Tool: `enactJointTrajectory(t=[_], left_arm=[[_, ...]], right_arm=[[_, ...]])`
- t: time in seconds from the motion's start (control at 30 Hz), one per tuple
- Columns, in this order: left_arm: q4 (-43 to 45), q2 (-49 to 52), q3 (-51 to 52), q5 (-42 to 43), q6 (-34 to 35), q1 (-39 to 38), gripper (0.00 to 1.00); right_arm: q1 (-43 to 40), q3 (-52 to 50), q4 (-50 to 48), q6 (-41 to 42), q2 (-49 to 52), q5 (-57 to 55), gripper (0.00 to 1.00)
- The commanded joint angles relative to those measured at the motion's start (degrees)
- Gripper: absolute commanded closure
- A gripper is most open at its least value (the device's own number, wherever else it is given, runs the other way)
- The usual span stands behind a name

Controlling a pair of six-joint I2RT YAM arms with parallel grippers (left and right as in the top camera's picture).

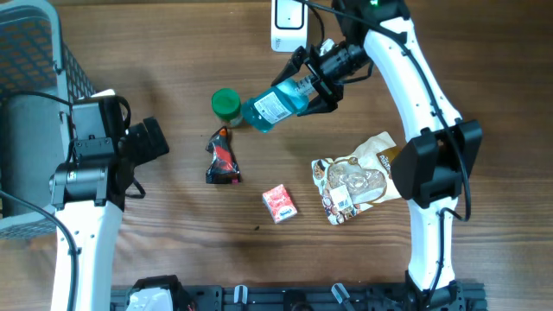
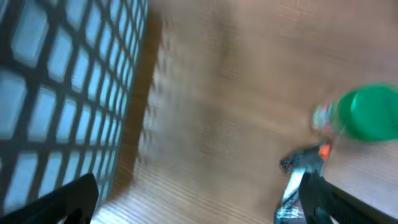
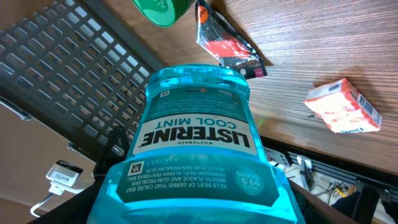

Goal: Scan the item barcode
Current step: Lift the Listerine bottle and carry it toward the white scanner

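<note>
Listerine bottle fills right wrist view, label facing camera, clamped in right gripper. Held tilted just below white device at far edge of table, bottom end near green-capped jar. Grey wire basket far left. Left gripper beside basket, fingers spread wide, holding nothing. Patterned pouch right of centre. Dark wrapper, then small red box, mid-table.

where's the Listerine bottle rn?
Overhead view, top centre: the Listerine bottle is held in the right pincer, its far end beside the green-lidded jar, just below the white scanner.
</note>
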State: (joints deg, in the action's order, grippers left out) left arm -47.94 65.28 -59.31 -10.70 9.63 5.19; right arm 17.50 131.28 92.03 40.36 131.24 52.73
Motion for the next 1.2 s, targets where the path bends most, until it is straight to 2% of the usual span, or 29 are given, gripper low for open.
enactJointTrajectory(t=[0.0,0.4,0.7,1.17], left_arm=[[9.73,0.31,-0.15,2.78,0.66,-0.17,0.00],[14.16,0.31,-0.15,4.85,0.85,-0.15,0.00],[10.95,0.31,-0.15,4.90,1.27,-0.15,0.00],[10.86,0.31,-0.15,4.87,1.27,-0.15,0.00]], right_arm=[[-0.35,0.35,0.13,-0.70,-2.93,4.39,0.31],[-0.72,0.35,0.13,0.11,-3.54,2.23,0.34],[-1.70,0.35,0.13,0.81,-3.54,2.27,0.34],[-3.34,0.52,-1.77,0.11,-6.84,7.80,0.34]])
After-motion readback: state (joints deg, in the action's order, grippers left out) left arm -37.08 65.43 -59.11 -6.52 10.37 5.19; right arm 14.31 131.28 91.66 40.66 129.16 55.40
